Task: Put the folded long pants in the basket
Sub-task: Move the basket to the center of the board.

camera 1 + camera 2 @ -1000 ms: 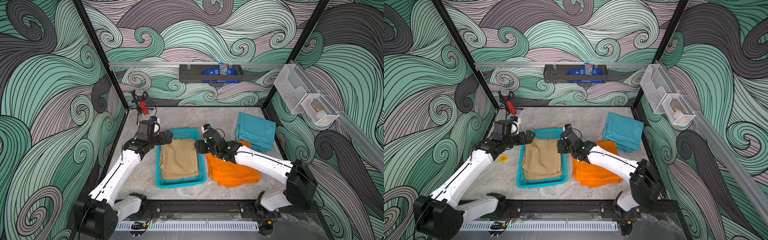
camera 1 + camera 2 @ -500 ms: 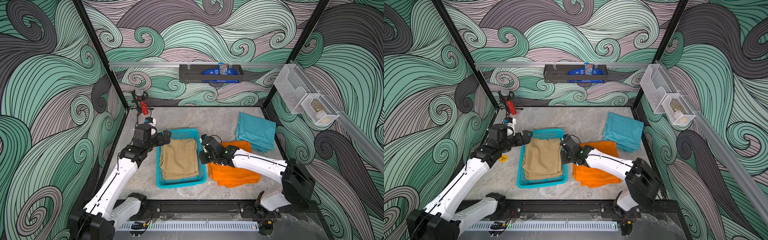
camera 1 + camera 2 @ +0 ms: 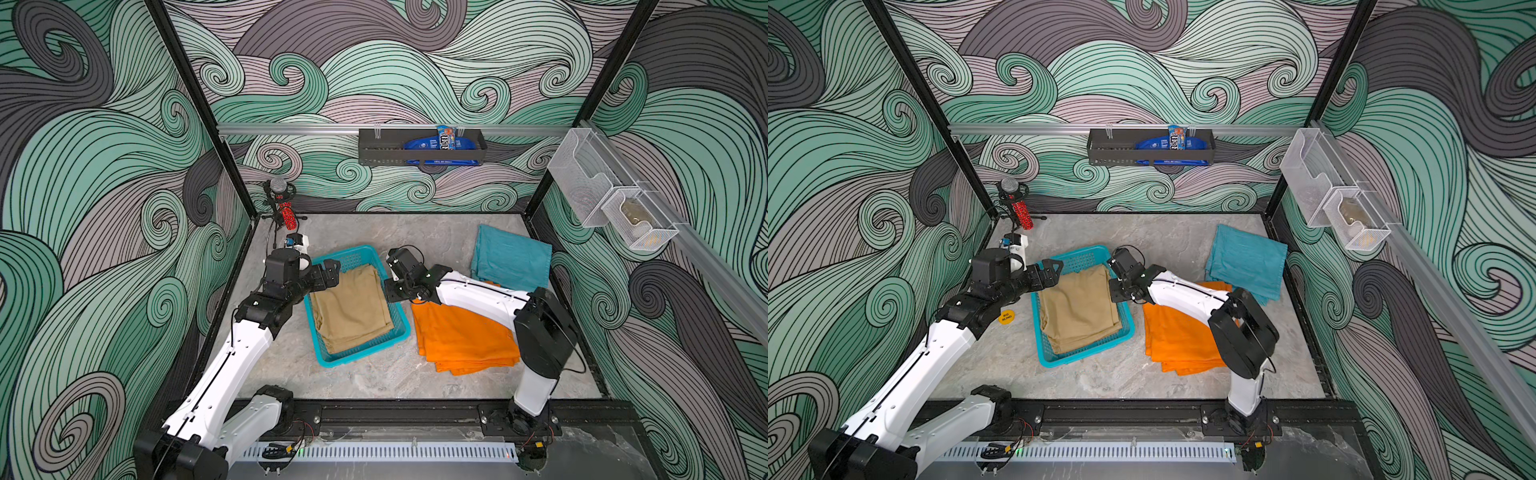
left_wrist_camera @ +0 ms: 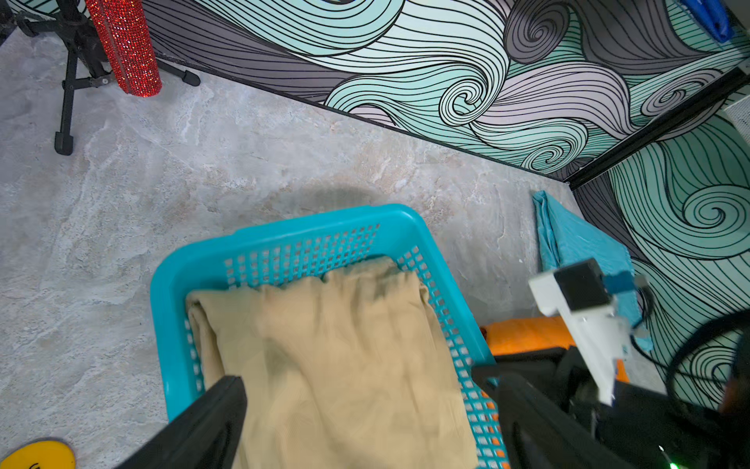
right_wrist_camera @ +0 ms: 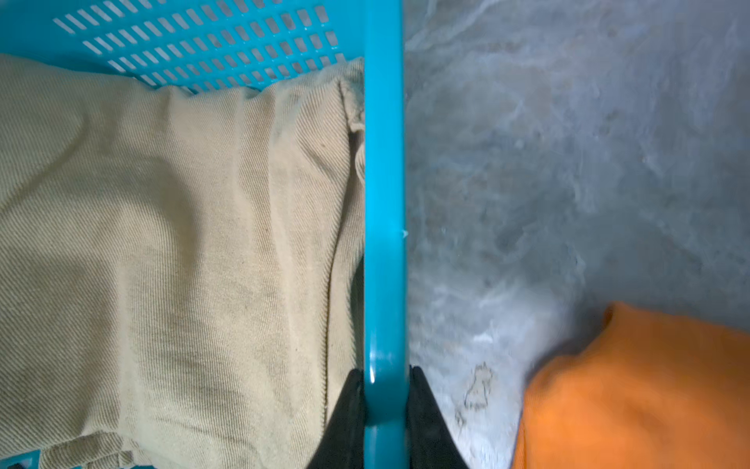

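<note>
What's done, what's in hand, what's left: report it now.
Done: the khaki pants lie inside the basket. In hand: the right gripper is shut on the basket's rim, one finger on each side; the left gripper hangs open at the basket's opposite side, holding nothing. Left: the orange pants and the teal pants lie on the table, outside the basket.

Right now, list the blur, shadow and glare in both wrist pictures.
Left wrist view: right arm's wrist camera blurred; faint shadow on the table beyond the basket. Right wrist view: orange pants blurred; glare streak on the basket rim; soft shadow across the khaki pants.
</note>
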